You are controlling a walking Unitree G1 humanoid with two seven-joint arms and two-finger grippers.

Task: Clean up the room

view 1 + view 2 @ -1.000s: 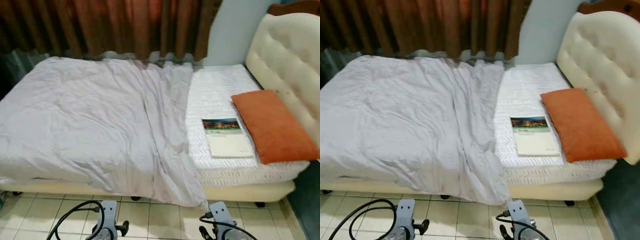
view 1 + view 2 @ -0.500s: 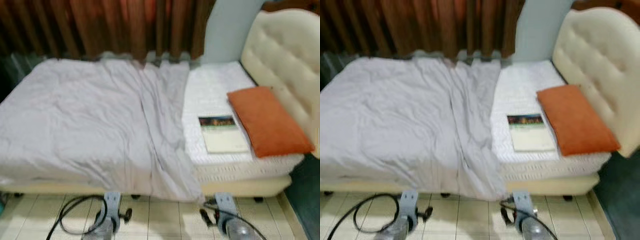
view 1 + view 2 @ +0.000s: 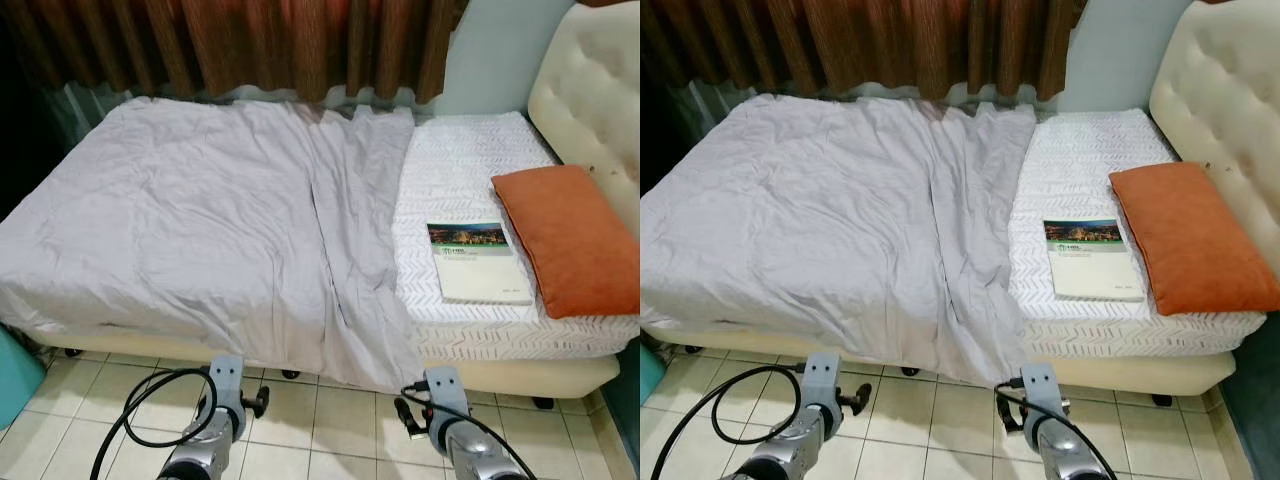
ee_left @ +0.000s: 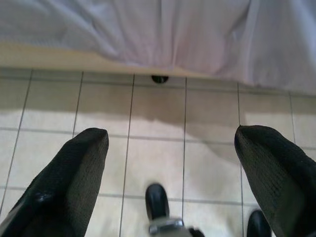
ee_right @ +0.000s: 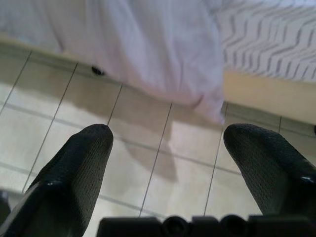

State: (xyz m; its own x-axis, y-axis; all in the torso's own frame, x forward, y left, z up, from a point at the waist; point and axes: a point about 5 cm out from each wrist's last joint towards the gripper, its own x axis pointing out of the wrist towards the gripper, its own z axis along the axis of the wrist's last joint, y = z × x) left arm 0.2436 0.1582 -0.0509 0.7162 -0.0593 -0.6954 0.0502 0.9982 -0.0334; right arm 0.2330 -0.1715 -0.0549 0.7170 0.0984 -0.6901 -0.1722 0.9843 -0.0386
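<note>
bed [image 3: 520, 375] ahead, grey sheet [image 3: 200, 220] covering its left and middle, one corner hanging over the front edge toward the tiled floor [image 4: 158, 123]. bare white mattress [image 3: 460, 170] on the right carries a book [image 3: 478, 262] just beside an orange pillow [image 3: 575, 240]. left gripper [image 4: 168, 163] and right gripper [image 5: 165, 153] both low over the tiles before the bed, fingers spread, grasping nothing.

Ahead of the left gripper [image 4: 170, 143], with matt, pebbled black fingers [image 4: 74, 173], soft creased grey cloth sheet [image 3: 210, 220] overhangs glossy floor tiles [image 4: 153, 118]; beyond lie a quilted white mattress [image 3: 460, 170] and a smooth book [image 3: 475, 262].
</note>
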